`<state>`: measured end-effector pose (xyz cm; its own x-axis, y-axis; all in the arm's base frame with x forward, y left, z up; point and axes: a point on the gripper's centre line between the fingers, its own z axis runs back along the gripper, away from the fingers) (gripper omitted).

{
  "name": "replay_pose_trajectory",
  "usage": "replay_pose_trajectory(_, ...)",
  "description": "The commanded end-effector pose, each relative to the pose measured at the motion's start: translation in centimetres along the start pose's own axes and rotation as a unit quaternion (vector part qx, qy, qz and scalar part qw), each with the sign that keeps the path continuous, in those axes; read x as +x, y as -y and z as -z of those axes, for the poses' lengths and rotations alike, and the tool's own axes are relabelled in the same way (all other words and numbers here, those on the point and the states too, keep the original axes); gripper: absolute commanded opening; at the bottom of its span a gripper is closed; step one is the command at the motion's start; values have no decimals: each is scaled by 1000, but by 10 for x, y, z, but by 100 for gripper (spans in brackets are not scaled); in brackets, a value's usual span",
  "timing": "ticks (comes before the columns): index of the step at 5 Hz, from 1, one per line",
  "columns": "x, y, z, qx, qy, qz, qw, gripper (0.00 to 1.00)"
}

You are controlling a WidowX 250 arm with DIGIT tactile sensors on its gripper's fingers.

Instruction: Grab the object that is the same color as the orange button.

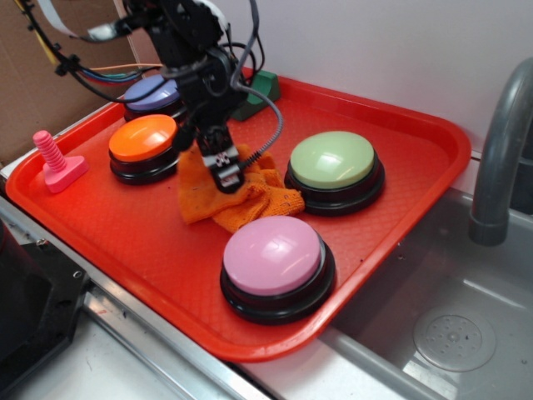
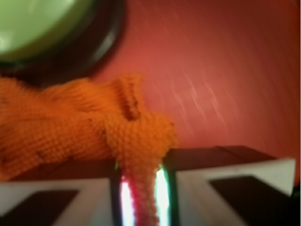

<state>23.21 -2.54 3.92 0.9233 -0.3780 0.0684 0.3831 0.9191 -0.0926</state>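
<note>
Near the middle of the red tray (image 1: 400, 200), the orange knitted cloth (image 1: 250, 200) lies bunched between the orange button (image 1: 143, 138), the green button (image 1: 333, 160) and the pink button (image 1: 272, 250). The wrist view shows a narrow fold of the cloth (image 2: 136, 136) drawn down between the jaws of the gripper (image 2: 141, 200), which stand almost closed upon it; the rest of the fabric spreads leftward, outside the grip and up against the green button's black base. From outside, the gripper (image 1: 223, 167) stands over the cloth's upper edge, just beside the orange button.

Risk, as a judgement: only a thin pleat is pinched, and the knit is soft, so the fold could slide out on lifting. Trailing fabric may also drag against the pink or orange button. A lift taken straight up, clear of the domes, would reduce both hazards. A purple button (image 1: 154, 92) and a pink screw-shaped toy (image 1: 57, 162) lie farther off.
</note>
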Motion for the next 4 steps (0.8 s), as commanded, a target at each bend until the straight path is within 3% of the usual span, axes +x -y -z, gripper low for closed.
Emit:
replay_pose_trajectory(1, -12, 24, -110, 27, 11, -161, 986, 0)
replay_pose_trajectory(3, -48, 29, -156, 72, 14, -253, 965, 0)
replay_pose_trajectory(4, -56, 20, -152, 70, -2, -281, 957, 0)
